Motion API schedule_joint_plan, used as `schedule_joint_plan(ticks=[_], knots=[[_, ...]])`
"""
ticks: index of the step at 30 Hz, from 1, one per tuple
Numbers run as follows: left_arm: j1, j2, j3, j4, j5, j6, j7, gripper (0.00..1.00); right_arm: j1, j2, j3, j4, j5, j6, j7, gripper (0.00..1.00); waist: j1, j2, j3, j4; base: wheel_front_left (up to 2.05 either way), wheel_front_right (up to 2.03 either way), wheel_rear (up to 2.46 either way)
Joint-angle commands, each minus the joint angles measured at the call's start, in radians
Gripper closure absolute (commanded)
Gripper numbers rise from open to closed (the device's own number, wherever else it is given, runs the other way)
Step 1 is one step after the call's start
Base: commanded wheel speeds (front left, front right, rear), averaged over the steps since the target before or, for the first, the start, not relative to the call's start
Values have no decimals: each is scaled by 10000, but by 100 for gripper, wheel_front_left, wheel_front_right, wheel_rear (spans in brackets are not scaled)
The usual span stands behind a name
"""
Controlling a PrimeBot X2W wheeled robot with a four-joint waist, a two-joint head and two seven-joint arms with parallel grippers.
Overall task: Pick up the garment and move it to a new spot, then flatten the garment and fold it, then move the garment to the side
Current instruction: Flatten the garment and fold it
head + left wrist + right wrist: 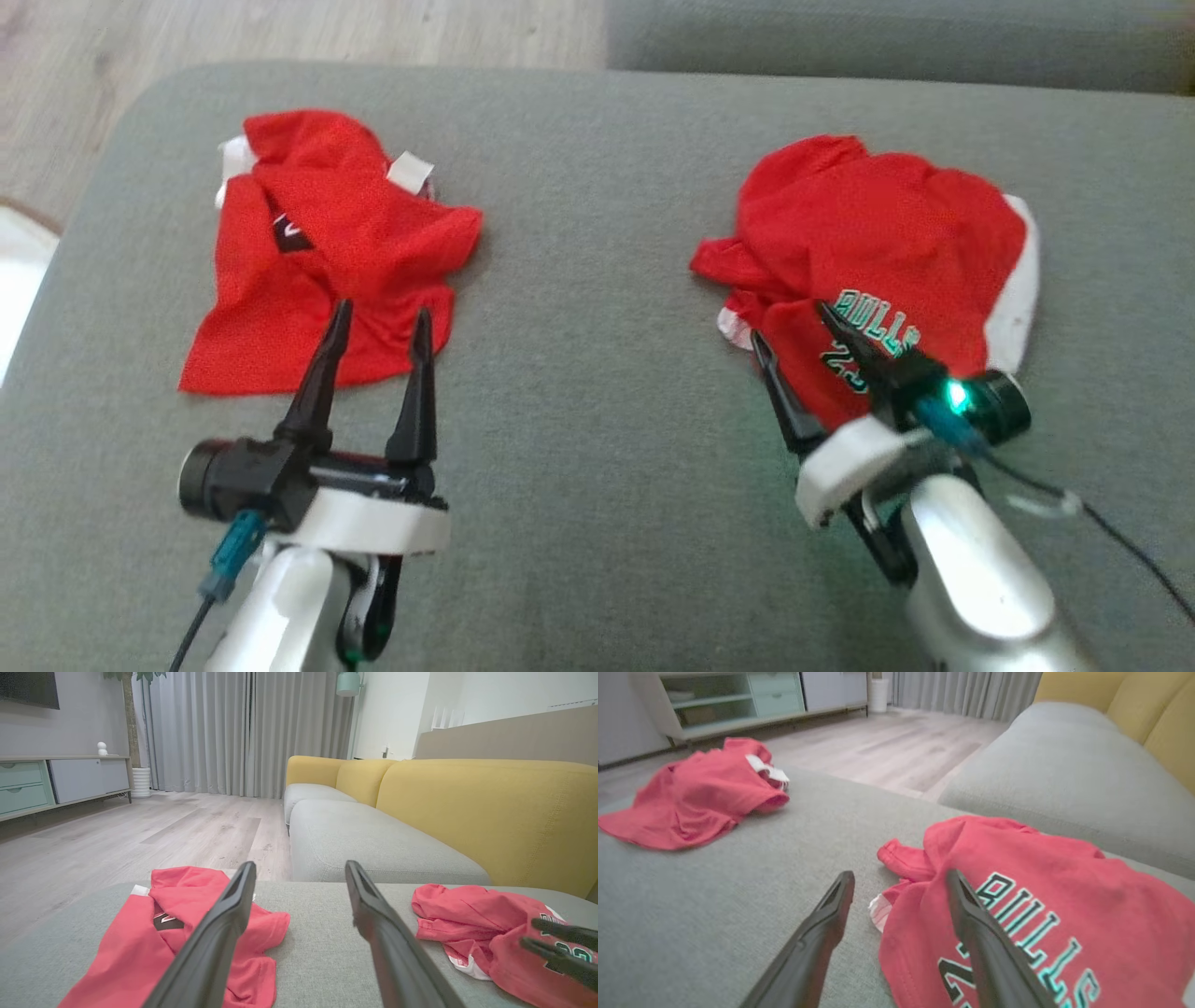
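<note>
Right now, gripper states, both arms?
Left gripper: open, holding nothing, by the left red garment.
Right gripper: open, holding nothing, astride the edge of the Bulls jersey.

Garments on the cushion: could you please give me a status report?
Left hand open, at left garment. Right hand open, straddling edge of jersey. Both garments crumpled, neither gripped. Nothing in the way.

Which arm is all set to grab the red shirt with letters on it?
Right. The right arm has its open jaws astride the near edge of the lettered shirt. The left arm aims at the other red shirt.
</note>
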Motion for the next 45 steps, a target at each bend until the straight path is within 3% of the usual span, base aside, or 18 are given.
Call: schedule_joint_plan(ticks=[1,7,13,14,15,23,31,34,39,45], knots=[[-608,-47,471,-319,185,-141,-92,0,-698,-18,209,217,-347,-7,343,0,-1,0,323,328,0,0,0],[-774,-535,686,-133,526,-590,-93,0,-1644,-18,-152,1869,-1110,-7,1490,0,-1,0,724,776,0,0,0],[-761,-796,933,24,757,-874,-93,0,-1940,-18,-423,2853,-1112,-7,2135,0,-1,0,837,939,0,0,0],[-749,-837,983,41,801,-914,-93,0,-1977,-18,-404,2960,-1046,-7,2140,44,-1,0,834,943,0,0,0],[-739,-875,1036,63,843,-946,-93,0,-2008,-18,-356,3040,-984,-7,2105,100,-1,0,826,934,0,0,0],[-621,-1101,1430,107,1124,-1124,-93,0,-2427,-18,641,2553,360,-7,517,100,-1,0,541,503,0,0,0],[-360,-1206,1918,-45,1277,-1203,-93,0,-3595,-18,1992,1330,2799,-7,-727,100,-1,0,-74,166,0,0,0],[-232,-1230,2045,-114,1344,-1221,-93,0,-4355,-18,2071,752,3788,-7,-1009,100,-1,0,-292,114,0,0,0],[-24,-1262,2289,-283,1403,-1227,-93,0,-5353,-18,1305,193,5283,-7,-1232,100,-1,0,-505,20,0,0,0],[166,-1290,2462,-419,1461,-1251,-93,0,-4761,-18,-413,1090,5204,-7,-1146,100,-1,0,-499,-263,0,0,0]])
